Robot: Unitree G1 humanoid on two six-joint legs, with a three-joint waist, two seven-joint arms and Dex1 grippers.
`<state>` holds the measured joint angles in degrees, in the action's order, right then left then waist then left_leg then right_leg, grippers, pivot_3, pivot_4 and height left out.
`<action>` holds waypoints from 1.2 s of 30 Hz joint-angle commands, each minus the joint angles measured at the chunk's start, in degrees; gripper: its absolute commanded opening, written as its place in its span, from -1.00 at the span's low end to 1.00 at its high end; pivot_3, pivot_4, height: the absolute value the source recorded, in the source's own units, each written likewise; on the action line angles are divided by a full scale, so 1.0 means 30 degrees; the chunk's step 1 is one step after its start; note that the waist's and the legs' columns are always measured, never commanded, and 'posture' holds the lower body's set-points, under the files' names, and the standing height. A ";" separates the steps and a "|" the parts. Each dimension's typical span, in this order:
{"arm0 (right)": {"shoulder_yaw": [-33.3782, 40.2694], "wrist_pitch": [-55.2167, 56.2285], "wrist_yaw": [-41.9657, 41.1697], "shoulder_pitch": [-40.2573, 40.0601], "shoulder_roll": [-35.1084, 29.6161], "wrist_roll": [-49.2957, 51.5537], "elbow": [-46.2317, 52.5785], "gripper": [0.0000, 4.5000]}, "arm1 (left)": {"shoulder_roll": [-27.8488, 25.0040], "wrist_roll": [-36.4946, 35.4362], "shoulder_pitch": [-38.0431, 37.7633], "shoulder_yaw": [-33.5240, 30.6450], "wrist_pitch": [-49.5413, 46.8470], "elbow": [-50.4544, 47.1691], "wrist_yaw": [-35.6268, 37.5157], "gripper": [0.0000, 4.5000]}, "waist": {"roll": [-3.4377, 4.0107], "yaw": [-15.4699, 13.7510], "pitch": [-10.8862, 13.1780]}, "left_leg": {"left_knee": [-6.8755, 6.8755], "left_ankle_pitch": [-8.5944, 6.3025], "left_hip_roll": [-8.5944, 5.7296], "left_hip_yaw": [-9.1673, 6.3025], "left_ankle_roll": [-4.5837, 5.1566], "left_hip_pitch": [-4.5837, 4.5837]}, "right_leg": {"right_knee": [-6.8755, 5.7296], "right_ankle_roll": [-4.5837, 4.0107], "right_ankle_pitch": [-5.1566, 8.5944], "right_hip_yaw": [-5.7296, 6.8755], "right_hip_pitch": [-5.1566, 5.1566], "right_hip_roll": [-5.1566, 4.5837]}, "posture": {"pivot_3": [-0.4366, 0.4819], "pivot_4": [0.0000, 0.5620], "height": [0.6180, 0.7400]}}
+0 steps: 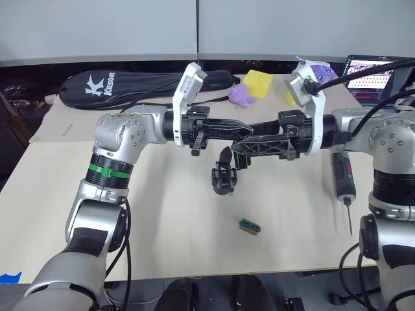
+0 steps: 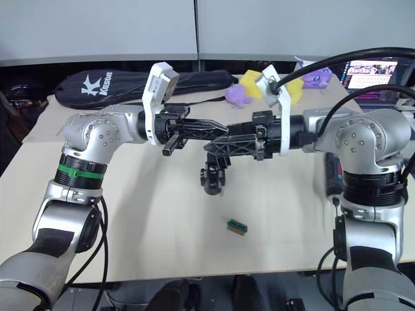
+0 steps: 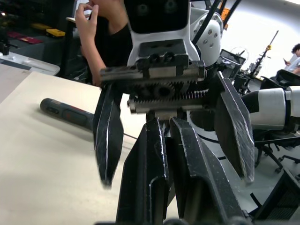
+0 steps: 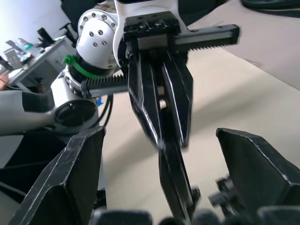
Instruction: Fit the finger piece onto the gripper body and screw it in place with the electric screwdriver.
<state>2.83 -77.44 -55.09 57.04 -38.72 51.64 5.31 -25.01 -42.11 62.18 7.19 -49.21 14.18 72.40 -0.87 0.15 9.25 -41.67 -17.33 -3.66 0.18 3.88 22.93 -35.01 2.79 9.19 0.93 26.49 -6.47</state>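
Left eye view: the left pincer (image 1: 243,129) and right pincer (image 1: 241,148) meet tip to tip above the worktop (image 1: 162,220), the gripper body (image 1: 223,175) just below them, the electric screwdriver (image 1: 343,178) beyond the right wrist. Left wrist view: left pincer narrow, gripping the finger piece (image 3: 161,187). Right wrist view: right pincer's fingers (image 4: 65,183) spread wide.

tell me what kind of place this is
Probably a robotics lab or workshop: a beige work table holding an electric screwdriver and a gripper body, a laptop at its far corner, and equipment stands behind a seated person.
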 commanded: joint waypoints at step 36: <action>-0.1948 0.9830 -0.2748 -0.4953 -0.1744 -0.4336 0.3671 -0.86 | -0.3211 0.6938 -0.2516 0.1557 1.0566 0.3873 0.5044 0.98 | 0.0001 0.0038 0.0000 | -0.0007 0.0001 -0.0012 0.0031 0.0000 -0.0012 | -0.0009 0.0006 -0.0003 0.0018 -0.0001 0.0015 | -0.05 -0.47 0.72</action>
<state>-3.99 -51.35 -62.11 42.07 -43.24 39.02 13.75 -34.20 -23.63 53.84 12.29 -22.98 24.24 86.82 -0.87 0.27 9.25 -41.71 -17.32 -3.69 0.28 3.88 22.92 -35.01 2.80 9.18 1.01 26.49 -6.43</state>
